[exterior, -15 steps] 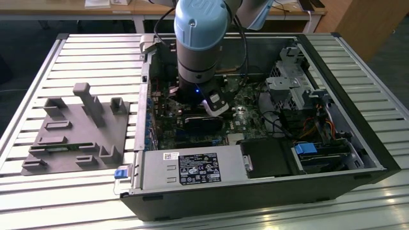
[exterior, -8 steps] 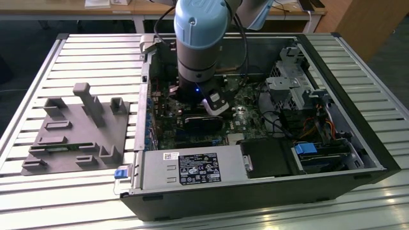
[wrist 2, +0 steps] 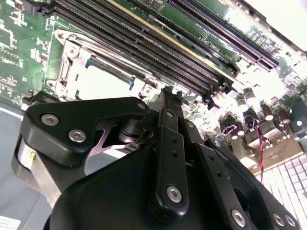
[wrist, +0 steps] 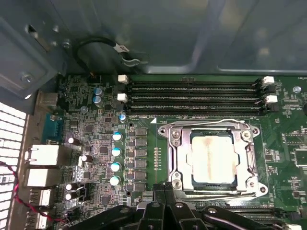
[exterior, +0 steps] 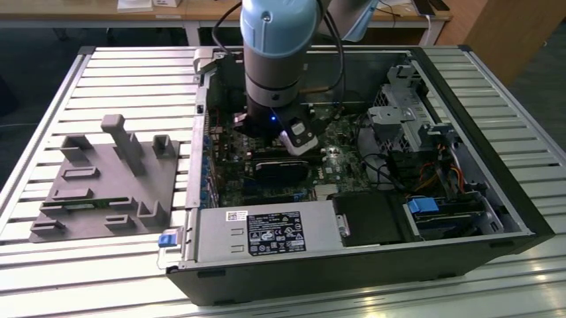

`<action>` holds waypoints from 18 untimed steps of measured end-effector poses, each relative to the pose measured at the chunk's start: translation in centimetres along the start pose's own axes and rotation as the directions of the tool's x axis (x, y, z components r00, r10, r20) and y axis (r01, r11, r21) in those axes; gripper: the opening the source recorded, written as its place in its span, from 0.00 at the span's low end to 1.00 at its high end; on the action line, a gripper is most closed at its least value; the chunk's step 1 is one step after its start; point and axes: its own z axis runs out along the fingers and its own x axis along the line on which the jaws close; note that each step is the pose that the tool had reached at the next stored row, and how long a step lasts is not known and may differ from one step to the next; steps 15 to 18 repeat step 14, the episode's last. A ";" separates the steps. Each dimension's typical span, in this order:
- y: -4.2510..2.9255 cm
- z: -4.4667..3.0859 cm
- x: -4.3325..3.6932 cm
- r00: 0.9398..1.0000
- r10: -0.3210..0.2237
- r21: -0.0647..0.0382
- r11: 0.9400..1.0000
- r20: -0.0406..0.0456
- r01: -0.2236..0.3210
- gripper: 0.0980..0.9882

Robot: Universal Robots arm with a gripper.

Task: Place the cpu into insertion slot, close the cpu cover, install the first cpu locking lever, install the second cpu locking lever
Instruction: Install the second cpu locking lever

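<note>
The cpu [wrist: 213, 160] lies flat in the insertion slot [wrist: 195, 181], pale metal face up, also seen in the second wrist view [wrist 2: 103, 84]. The grey cpu cover [wrist: 180, 153] is folded down around it, leaving the face showing through its cut-out. Thin wire locking levers [wrist: 206, 123] run along the cover's edges. Whether they are latched I cannot tell. My gripper [wrist: 164, 188] hovers just beside the socket's edge, fingertips [wrist 2: 170, 93] together with nothing between them. In the exterior view the gripper [exterior: 296, 140] reaches down into the open computer case over the motherboard.
Long black memory slots [wrist: 192, 96] lie beside the socket, with capacitors [wrist: 116, 158] and rear ports [wrist: 41, 163] further off. The case wall [wrist: 192, 38] rises behind. A power supply [exterior: 265, 232], a drive cage [exterior: 407, 119] and a grey fixture [exterior: 106, 179] on the slatted table surround the work area.
</note>
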 end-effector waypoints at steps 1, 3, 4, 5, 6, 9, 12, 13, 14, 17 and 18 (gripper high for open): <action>0.02 -0.09 0.00 1.000 0.000 0.000 1.000 0.000 0.000 0.01; 0.07 -0.25 0.00 1.000 0.000 0.000 1.000 0.000 0.000 0.01; 0.10 -0.35 0.00 1.000 0.000 0.000 1.000 0.000 0.000 0.01; 0.13 -0.46 0.00 1.000 0.000 0.000 1.000 0.000 0.000 0.01; 0.16 -0.57 0.00 1.000 0.000 0.000 1.000 0.000 0.000 0.01; 0.25 -0.89 0.00 1.000 0.000 0.000 1.000 0.000 0.000 0.01; 0.32 -1.09 0.00 1.000 0.000 0.000 1.000 0.000 0.000 0.01; 0.32 -1.09 0.00 1.000 0.000 0.000 1.000 0.000 0.000 0.01; 0.32 -1.09 0.00 1.000 0.000 -0.001 1.000 0.000 0.000 0.01; 0.32 -1.09 0.00 1.000 0.000 -0.001 1.000 0.000 0.000 0.01; 0.32 -1.09 0.00 1.000 0.000 -0.001 1.000 0.000 0.000 0.01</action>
